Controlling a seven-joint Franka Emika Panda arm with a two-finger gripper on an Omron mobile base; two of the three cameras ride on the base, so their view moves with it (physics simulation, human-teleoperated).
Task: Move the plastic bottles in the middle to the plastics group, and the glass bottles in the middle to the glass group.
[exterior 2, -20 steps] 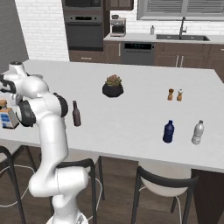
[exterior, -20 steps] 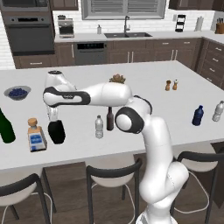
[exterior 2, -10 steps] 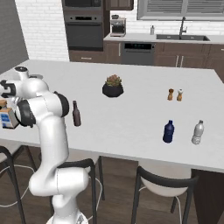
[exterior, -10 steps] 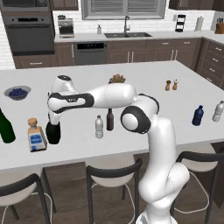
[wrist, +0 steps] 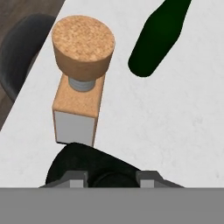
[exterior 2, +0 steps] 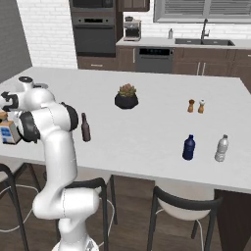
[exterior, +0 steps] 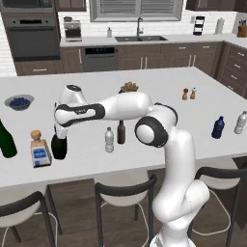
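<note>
The fingers [wrist: 111,178] are clamped on the neck of the squat black bottle [exterior: 59,147], which stands on the counter [exterior: 159,116]. Just beyond them is the square cork-stoppered bottle [wrist: 80,87], with the green bottle [wrist: 157,37] further out. The clear ribbed bottle [exterior: 109,140] and slim brown bottle [exterior: 121,132] stand well apart from the fingers, mid-counter.

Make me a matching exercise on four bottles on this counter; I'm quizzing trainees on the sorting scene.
Things:
1. black round bottle
2. slim brown bottle
3. dark blue bottle
4. green bottle

Places:
A. at the counter's right end, beside a clear bottle
B. mid-counter, next to the small water bottle
C. under the tool, right of the cork-stoppered bottle
D. at the counter's far left edge

Pairs: 1-C, 2-B, 3-A, 4-D
</note>
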